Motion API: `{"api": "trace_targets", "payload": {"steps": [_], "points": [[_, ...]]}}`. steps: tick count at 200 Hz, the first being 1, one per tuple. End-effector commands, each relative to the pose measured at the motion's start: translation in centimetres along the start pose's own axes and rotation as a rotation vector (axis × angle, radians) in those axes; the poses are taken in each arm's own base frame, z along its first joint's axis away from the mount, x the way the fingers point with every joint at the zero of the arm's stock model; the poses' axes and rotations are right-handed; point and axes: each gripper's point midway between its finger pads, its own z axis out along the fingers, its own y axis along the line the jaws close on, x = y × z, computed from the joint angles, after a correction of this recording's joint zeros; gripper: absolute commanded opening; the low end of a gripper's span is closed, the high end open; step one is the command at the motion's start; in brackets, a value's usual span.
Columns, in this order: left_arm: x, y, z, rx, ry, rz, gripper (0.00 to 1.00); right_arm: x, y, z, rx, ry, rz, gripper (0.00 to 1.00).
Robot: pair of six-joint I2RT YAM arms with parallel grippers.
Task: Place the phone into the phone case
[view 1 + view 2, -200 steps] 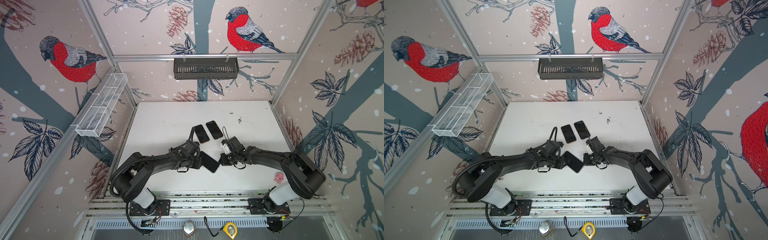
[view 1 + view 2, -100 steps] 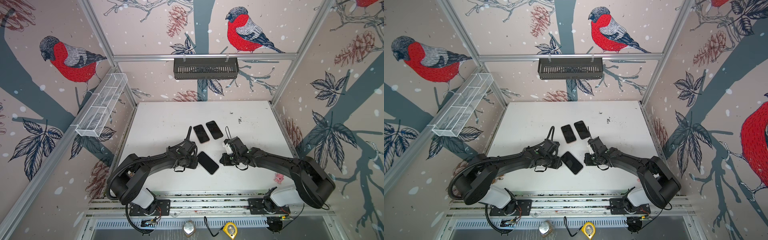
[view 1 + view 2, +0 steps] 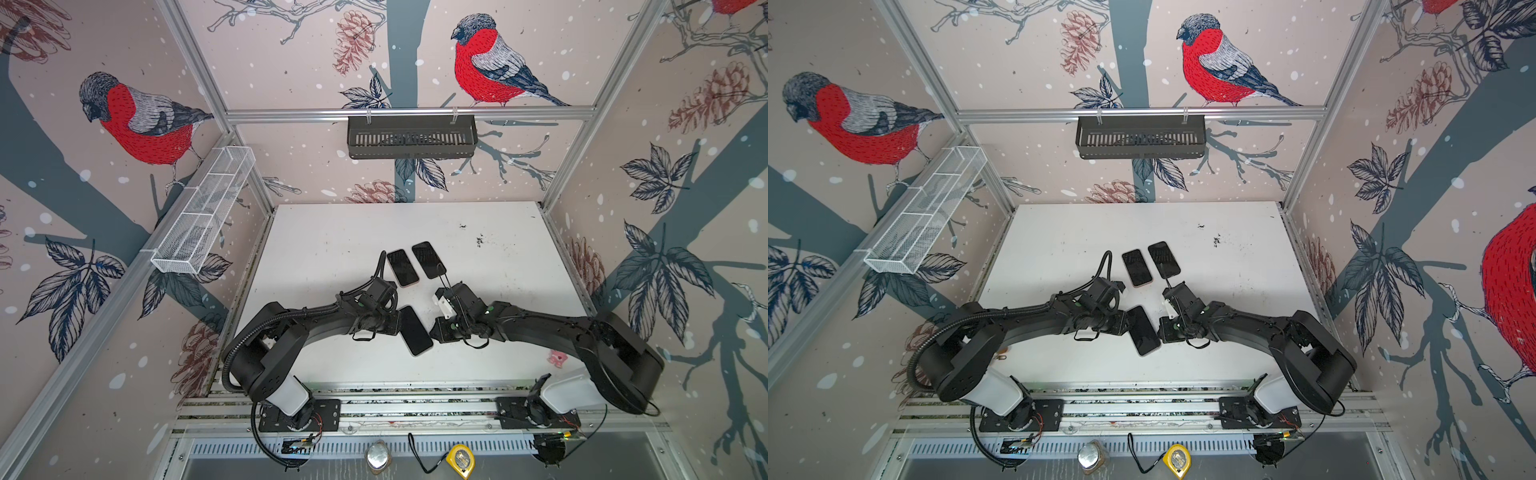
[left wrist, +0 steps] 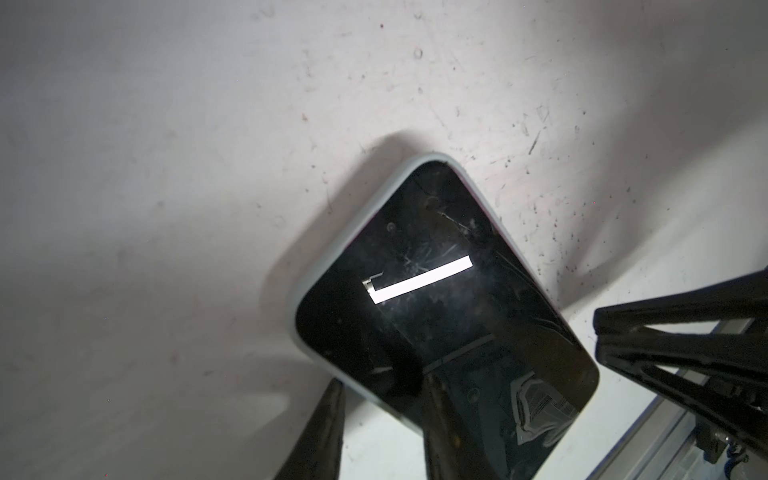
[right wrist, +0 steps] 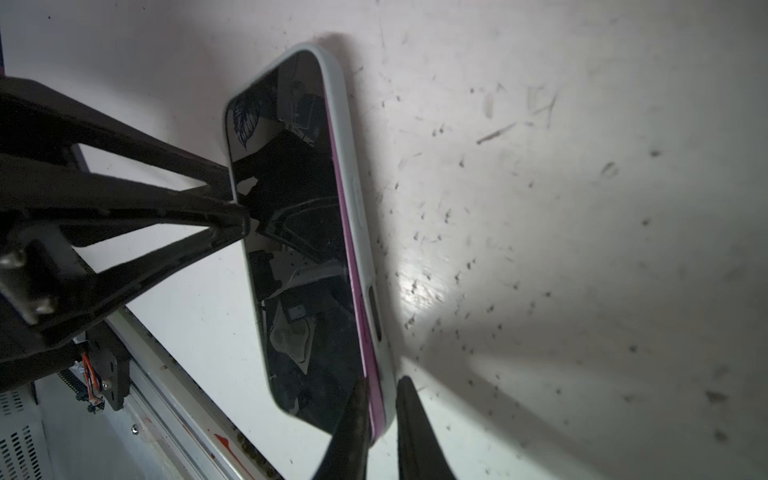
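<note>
Both arms stretch low and nearly flat over the white table (image 3: 332, 232), elbows out, wrists angled inward so the grippers face each other across the phone (image 3: 415, 330) at the table's front middle. The left gripper (image 3: 399, 326) straddles the phone's edge on one long side: in the left wrist view one finger (image 4: 444, 419) lies over the glass and the other (image 4: 324, 436) sits outside the rim. The right gripper (image 3: 433, 332) is at the opposite long side near a corner, jaws narrow and astride the edge, with one finger (image 5: 353, 415) over the screen and one (image 5: 415, 428) outside the case wall. I cannot tell whether they bite. The phone lies diagonal in both top views, screen up, its black glass scratched and cracked and catching a bright white bar of light. The phone case (image 5: 357, 199) is pale grey-white and wraps the body, its rim hugging the corner by the left gripper. Along the right gripper's side a thin magenta strip shows between glass and case wall — that wall carries a raised button and an oval cut-out.
</note>
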Motion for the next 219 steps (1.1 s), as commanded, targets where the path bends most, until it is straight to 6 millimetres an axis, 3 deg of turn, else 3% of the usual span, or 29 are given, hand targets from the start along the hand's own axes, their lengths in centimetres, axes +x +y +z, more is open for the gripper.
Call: {"api": "trace_targets", "payload": {"steps": [1,57,109,163,219], "points": [[0.9,0.7,-0.2,-0.035,0.031,-0.014,0.34,-0.6,-0.1,-0.4,0.018,-0.021,-0.001,0.17],[1.5,0.6,0.1,-0.008,0.039,-0.025,0.33,0.0,0.4,-0.2,0.017,0.011,-0.031,0.17],[0.1,-0.5,0.2,0.010,0.021,-0.016,0.33,0.3,0.4,-0.4,0.025,0.017,-0.040,0.16],[0.4,-0.1,-0.5,-0.006,0.000,-0.016,0.33,1.0,-0.3,-0.6,0.063,0.035,-0.057,0.16],[-0.7,-1.3,-0.3,0.033,-0.013,-0.016,0.33,1.0,0.2,-0.7,0.063,0.036,-0.067,0.16]]}}
